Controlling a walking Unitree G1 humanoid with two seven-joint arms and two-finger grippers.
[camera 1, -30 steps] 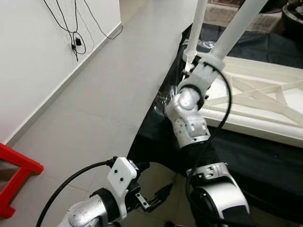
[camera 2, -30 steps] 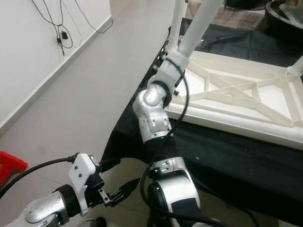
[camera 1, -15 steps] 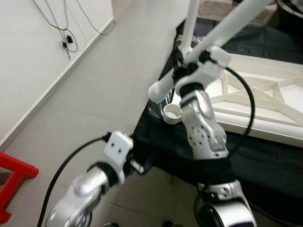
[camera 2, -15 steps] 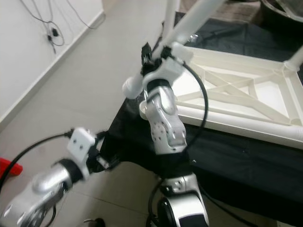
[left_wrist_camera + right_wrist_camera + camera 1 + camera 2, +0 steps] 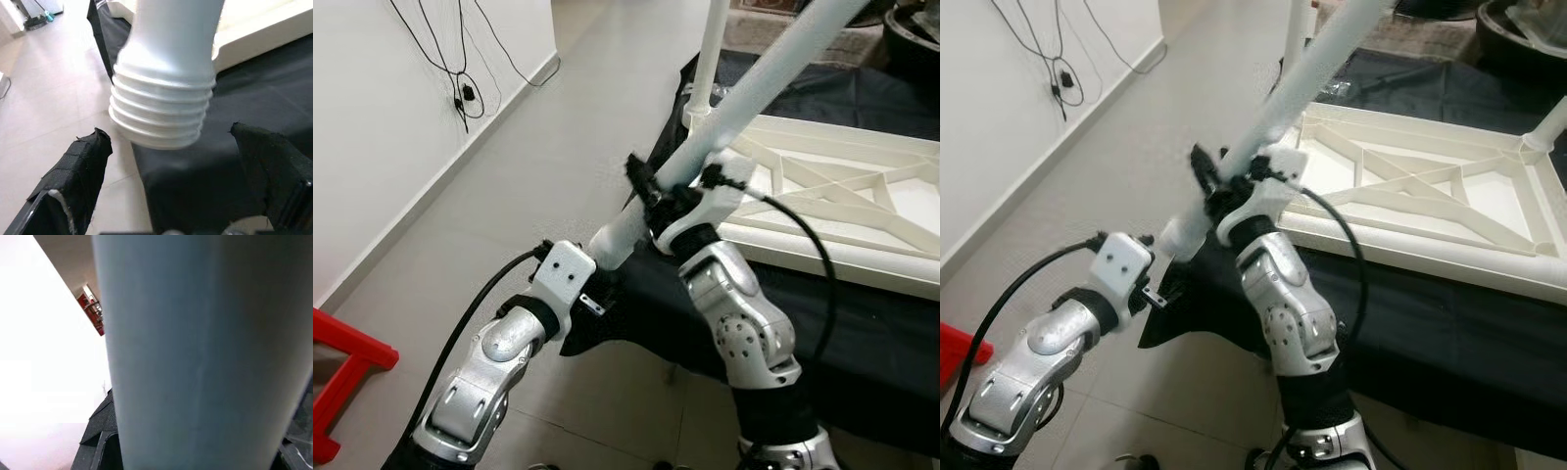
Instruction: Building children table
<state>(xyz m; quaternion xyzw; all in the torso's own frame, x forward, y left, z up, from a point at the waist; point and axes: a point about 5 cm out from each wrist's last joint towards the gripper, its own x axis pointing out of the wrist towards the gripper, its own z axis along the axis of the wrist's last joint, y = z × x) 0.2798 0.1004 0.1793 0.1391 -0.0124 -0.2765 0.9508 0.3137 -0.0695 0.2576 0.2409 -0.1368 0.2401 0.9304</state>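
Two arms: I see both raised in front of me, meeting at the lower end of one white leg (image 5: 754,88).
Right arm: forearm rises from bottom centre, wrist bent toward the frame; right gripper (image 5: 651,191) wraps the leg partway up from its lower end.
Right jaws: pinching the leg, black fingers on either side of the tube.
Left arm: comes in from bottom left, elbow low, forearm angled up and to the right; left gripper (image 5: 181,166) sits just under the leg's lower end.
Left jaws: spread wide, both black fingertips (image 5: 83,161) apart from the tube, not touching it.
Leg: tilted, running from near the left wrist up and right past the top edge of the head views, over the frame (image 5: 842,196).
Frame: white, ribbed underside up, lying flat on a black cloth (image 5: 862,323); another white leg stands upright at its far-left corner.
Left wrist view adds: leg end is threaded, several ridges, hanging between the fingers above cloth and tiled floor (image 5: 509,215).
Right wrist view adds: close, smooth grey-white tube surface; I cannot make out the fingers there.
Head views add: cables on the white wall (image 5: 372,127), red object (image 5: 342,362) at lower left on the floor.
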